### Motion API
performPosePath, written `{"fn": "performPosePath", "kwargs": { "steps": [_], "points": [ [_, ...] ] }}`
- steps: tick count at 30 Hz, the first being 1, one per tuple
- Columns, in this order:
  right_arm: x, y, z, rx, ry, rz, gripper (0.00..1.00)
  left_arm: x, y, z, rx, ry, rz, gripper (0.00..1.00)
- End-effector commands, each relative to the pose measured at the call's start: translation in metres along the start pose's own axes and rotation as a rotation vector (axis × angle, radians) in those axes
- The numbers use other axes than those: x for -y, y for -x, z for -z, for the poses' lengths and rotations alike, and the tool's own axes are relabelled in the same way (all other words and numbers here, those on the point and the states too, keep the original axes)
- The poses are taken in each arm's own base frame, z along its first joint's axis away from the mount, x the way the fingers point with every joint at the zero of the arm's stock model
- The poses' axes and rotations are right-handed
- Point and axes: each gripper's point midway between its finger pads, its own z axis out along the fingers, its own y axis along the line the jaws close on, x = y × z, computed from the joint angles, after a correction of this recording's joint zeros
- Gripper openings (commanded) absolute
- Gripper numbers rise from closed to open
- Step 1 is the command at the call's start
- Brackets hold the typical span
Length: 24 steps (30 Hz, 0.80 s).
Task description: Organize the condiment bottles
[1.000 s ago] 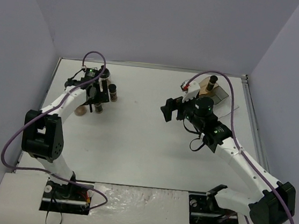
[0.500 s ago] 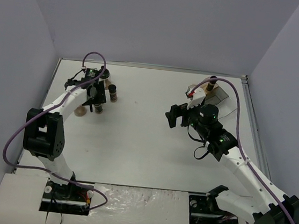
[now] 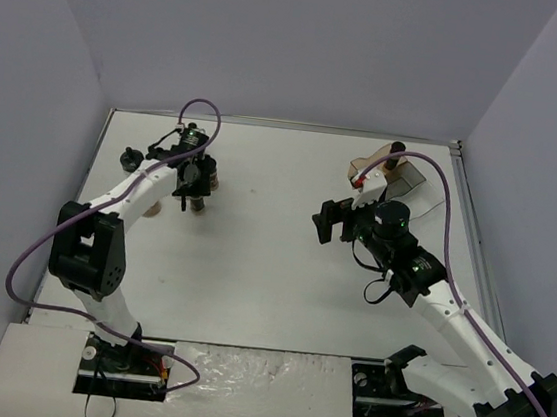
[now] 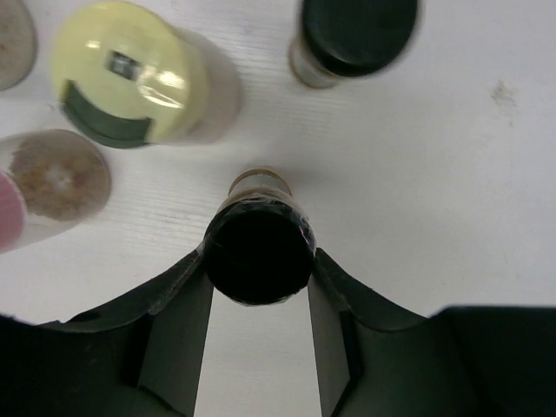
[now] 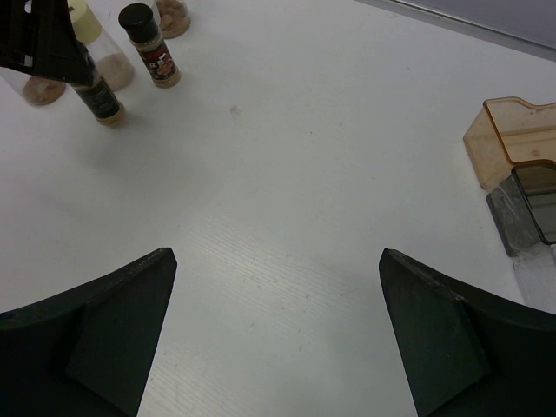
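Observation:
My left gripper (image 4: pixel 259 261) is shut on the black cap of a small condiment bottle (image 4: pixel 259 250) standing on the white table. Around it stand a pale-yellow-capped jar (image 4: pixel 130 74), another black-capped bottle (image 4: pixel 352 39) and a pink-capped jar (image 4: pixel 52 178) with brown contents. From above, the left gripper (image 3: pixel 193 184) is at the back left, with a black-capped bottle (image 3: pixel 217 174) just to its right and another bottle (image 3: pixel 128 158) to its left. My right gripper (image 5: pixel 276 256) hangs open over bare table, nothing between its fingers; from above, the right gripper (image 3: pixel 337 222) is right of centre.
The stepped clear-and-brown rack (image 3: pixel 383 170) sits at the back right, and the rack (image 5: pixel 521 139) also shows at the right edge of the right wrist view. Purple-grey walls close in the table on three sides. A purple cable loops over each arm.
My left gripper has shut on the black-capped bottle and shifted slightly right, uncovering a bottle to its left. The right arm has drawn back a little to the right, still open.

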Motion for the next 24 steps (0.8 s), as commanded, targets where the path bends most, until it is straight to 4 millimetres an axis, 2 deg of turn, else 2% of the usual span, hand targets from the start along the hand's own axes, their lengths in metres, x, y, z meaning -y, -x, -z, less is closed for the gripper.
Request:
{"fn": "performPosePath", "kwargs": {
  "steps": [1, 3, 7, 9, 12, 16, 21, 24],
  "points": [
    [-0.002, 0.025, 0.009, 0.098, -0.006, -0.017, 1.00, 0.063, 0.026, 0.056, 0.140, -0.134, -0.109, 0.26],
    [0.000, 0.026, 0.011, 0.106, -0.016, -0.020, 1.00, 0.091, 0.021, 0.063, 0.146, -0.186, -0.151, 0.26],
    [0.005, 0.030, 0.018, 0.124, -0.043, -0.027, 1.00, 0.161, 0.002, 0.075, 0.143, -0.322, -0.247, 0.26],
    [0.008, 0.030, 0.021, 0.128, -0.059, -0.028, 1.00, 0.187, -0.009, 0.076, 0.137, -0.367, -0.287, 0.26],
    [0.009, 0.030, 0.026, 0.132, -0.066, -0.030, 1.00, 0.221, -0.015, 0.083, 0.163, -0.428, -0.327, 0.26],
    [0.017, 0.033, 0.037, 0.157, -0.114, -0.044, 1.00, 0.251, -0.026, 0.078, 0.177, -0.476, -0.362, 0.26],
    [0.024, 0.034, 0.048, 0.177, -0.152, -0.058, 1.00, 0.266, -0.038, 0.064, 0.167, -0.487, -0.385, 0.27],
    [0.027, 0.033, 0.052, 0.182, -0.170, -0.063, 1.00, 0.270, -0.045, 0.058, 0.159, -0.481, -0.394, 0.33]
  ]
}}
